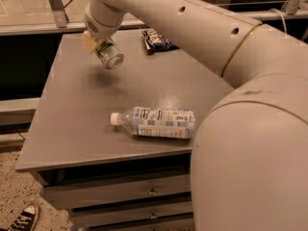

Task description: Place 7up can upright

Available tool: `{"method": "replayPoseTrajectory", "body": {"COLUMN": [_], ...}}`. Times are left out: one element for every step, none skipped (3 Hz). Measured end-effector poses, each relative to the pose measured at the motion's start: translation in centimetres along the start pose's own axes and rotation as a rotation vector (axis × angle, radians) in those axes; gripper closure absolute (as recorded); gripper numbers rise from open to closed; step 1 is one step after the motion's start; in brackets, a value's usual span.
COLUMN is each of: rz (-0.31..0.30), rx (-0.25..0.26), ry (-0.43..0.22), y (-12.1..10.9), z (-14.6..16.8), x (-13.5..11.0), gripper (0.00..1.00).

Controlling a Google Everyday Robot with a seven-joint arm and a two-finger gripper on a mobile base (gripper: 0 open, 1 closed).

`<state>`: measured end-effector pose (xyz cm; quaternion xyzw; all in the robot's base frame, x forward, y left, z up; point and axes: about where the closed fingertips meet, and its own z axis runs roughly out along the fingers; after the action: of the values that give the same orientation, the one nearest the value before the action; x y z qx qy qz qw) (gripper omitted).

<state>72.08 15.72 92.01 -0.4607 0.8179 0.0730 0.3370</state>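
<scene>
The 7up can (109, 54), white and green with a silver end facing the camera, is held tilted in the air above the back left part of the grey table (72, 124). My gripper (98, 44) is shut on it, its yellowish fingers (88, 41) clasping the can's upper body. The can casts a shadow on the tabletop below it. My white arm runs from the gripper across the top of the view to the right.
A clear plastic bottle (156, 122) with a white cap lies on its side near the table's front middle. A dark blue snack bag (156, 39) lies at the back. The table has drawers (120, 196) below. A shoe (21, 219) shows on the floor at lower left.
</scene>
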Motion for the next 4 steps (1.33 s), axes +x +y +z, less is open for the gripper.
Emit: {"method": "replayPoseTrajectory", "body": {"rz": [-0.013,-0.051,-0.075,-0.136], "rx": [-0.036,-0.027,-0.062,-0.043], "ry": [-0.222,-0.358,-0.456,-0.488], "y": [-1.8,-3.7,-4.6,-5.1], "z": [-3.3,-5.9,-7.8,-9.4], "x": [0.9,2.1,4.2,5.3], "gripper": [1.00,1.00,1.00,1.00]}}
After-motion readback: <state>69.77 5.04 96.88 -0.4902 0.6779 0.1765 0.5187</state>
